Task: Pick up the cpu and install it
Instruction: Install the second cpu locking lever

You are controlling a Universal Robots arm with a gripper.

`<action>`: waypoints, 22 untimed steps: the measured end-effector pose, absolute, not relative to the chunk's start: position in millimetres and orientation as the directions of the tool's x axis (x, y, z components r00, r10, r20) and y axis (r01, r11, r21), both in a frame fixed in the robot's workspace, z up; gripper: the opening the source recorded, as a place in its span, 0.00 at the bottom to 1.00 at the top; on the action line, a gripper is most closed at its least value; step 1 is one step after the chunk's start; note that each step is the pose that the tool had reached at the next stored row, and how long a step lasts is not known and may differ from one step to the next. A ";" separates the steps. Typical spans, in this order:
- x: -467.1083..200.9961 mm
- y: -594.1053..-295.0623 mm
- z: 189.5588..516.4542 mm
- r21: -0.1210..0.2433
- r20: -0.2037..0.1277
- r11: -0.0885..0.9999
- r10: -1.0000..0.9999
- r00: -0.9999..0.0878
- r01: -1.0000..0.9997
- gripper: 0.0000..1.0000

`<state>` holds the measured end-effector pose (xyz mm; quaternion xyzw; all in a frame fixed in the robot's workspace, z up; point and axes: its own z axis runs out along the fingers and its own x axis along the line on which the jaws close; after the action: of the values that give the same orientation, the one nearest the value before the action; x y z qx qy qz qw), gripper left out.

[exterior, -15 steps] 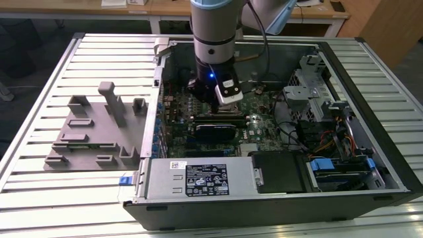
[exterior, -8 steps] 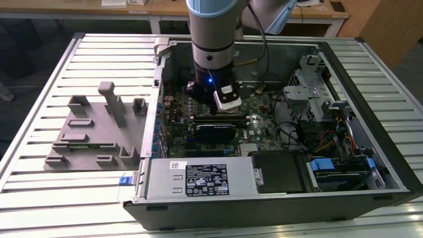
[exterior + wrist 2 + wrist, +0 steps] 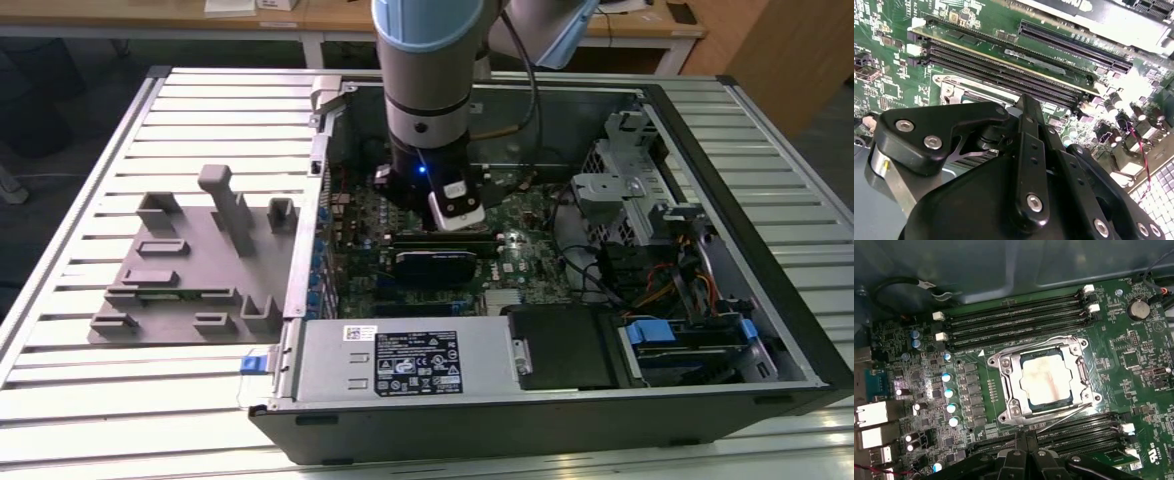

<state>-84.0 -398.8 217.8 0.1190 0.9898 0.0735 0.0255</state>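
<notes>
Hanging over the open computer case [image 3: 747,250], the robot arm [image 3: 427,80] points straight down at the green motherboard [image 3: 534,215]. The gripper [image 3: 430,212] is low inside the case, close above the board. In the first wrist view the gripper [image 3: 1026,456] shows as black fingers [image 3: 1013,459] pressed together with nothing between them. In the second wrist view the black gripper body [image 3: 1019,200] sits in front of the long dark memory slots [image 3: 1004,60].

The cpu [image 3: 1046,377] is already lying flat in its socket on the motherboard [image 3: 1134,385]. It has a pale, smudged metal top. A silver metal frame [image 3: 1004,390] goes all around it, with screws at the corners. The fingertips are near the cpu but not touching it. Long memory slots [image 3: 1014,322] run on both sides of the socket. Small round silver-topped parts [image 3: 949,392] stand in a row beside the frame.

On the exterior view's left, a grey plastic fixture [image 3: 200,265] with little blocks and posts sits on the ribbed metal table [image 3: 80,200], just beside the case. On the near side of the case is a metal box [image 3: 400,365] with a white label. On the exterior view's right are blue clips [image 3: 657,332] and coloured wires [image 3: 681,280].
</notes>
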 end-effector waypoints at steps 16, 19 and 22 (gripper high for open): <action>-89.8 -405.5 208.1 0.226 -0.014 0.946 0.241 -0.970 0.232 0.11; -90.2 -405.8 206.3 0.231 -0.013 0.945 0.241 -0.970 0.232 0.11; -90.6 -405.9 204.6 0.237 -0.011 0.944 0.241 -0.970 0.232 0.11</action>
<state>-90.6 -405.9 204.6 0.1199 0.9856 0.1176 0.0201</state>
